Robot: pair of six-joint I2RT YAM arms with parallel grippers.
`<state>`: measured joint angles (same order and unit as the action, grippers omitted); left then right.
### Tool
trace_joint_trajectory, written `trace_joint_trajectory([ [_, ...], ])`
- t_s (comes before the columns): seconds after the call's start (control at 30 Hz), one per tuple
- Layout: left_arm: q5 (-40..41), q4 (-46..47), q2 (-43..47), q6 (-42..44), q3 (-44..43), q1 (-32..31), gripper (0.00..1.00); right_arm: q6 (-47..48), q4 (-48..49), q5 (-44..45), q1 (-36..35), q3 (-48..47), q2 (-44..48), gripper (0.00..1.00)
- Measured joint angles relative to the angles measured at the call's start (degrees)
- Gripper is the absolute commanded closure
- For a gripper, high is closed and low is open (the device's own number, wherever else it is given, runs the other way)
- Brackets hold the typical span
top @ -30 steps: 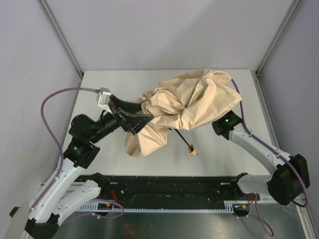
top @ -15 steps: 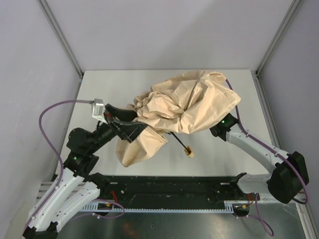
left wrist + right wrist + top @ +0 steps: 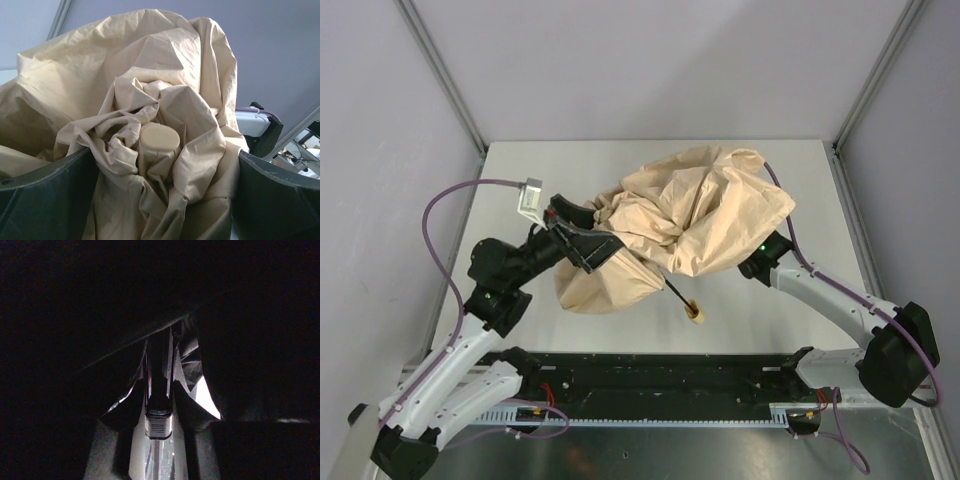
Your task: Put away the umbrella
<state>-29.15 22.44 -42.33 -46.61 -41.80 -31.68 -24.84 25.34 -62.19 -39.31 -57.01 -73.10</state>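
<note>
The umbrella [image 3: 695, 215] is a crumpled heap of beige fabric over the table's middle. Its thin black shaft [image 3: 673, 291] slants down to the small pale handle [image 3: 695, 313]. My left gripper [image 3: 592, 246] is at the fabric's left end, open. In the left wrist view its dark fingers [image 3: 45, 200] stand wide apart with bunched fabric and the umbrella's pale round cap [image 3: 159, 140] between them. The canopy hides my right gripper from above. In the dark right wrist view that gripper [image 3: 159, 410] is shut on the black shaft's slider [image 3: 158, 426].
The white table [image 3: 520, 180] is framed by grey walls and metal posts [image 3: 440, 75]. A purple cable [image 3: 445, 215] loops off the left arm. The right arm's forearm [image 3: 820, 290] lies across the table's right side.
The umbrella has drifted a little left and nearer, and the handle now hangs lower. My left gripper dipped, then came back against the fabric's left end. Both jaws kept their width.
</note>
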Motion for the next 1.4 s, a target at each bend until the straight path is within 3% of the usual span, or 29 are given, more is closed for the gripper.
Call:
trace_joint_trajectory([
  [0.17,-0.1,2.5,-1.0,-1.8,0.0,0.0,0.03,0.6,-0.2,0.1,-0.9,0.0,-0.1,1.0],
  [0.27,-1.0,4.0,-2.9,-3.5,-0.9,0.0,0.14,1.3,-0.9,0.3,-1.4,0.0,-0.1,1.0],
  [0.4,-1.9,6.9,-5.4,-5.2,-1.2,0.0,0.42,2.3,-2.1,0.9,-1.6,0.0,-0.1,1.0],
  [0.5,-2.5,8.4,-6.4,-6.0,-1.2,0.2,0.77,3.6,-3.8,1.7,-1.7,0.0,0.2,0.99],
  [0.57,-2.7,9.5,-6.7,-4.7,-1.1,0.4,0.93,4.6,-5.7,3.1,-2.0,0.0,0.9,0.82],
  [0.6,-2.7,9.8,-6.8,-4.2,-1.1,0.5,0.97,5.0,-6.8,4.1,-2.1,0.0,1.4,0.73],
  [0.7,-2.6,10.5,-7.3,-3.0,-1.0,0.7,1.0,6.5,-10.6,7.6,-2.3,0.0,3.1,0.52],
  [0.83,-2.8,12.3,-6.6,-2.6,-0.1,1.4,1.0,6.9,-12.8,10.4,-2.6,3.1,6.6,0.39],
  [1.17,-2.3,14.8,-0.6,-2.3,0.6,5.5,1.0,-1.7,-11.5,20.9,4.1,25.2,18.1,0.28],
  [1.4,2.1,8.1,0.6,5.8,0.6,7.2,1.0,-7.3,-19.2,29.3,7.1,26.7,30.2,0.24],
])
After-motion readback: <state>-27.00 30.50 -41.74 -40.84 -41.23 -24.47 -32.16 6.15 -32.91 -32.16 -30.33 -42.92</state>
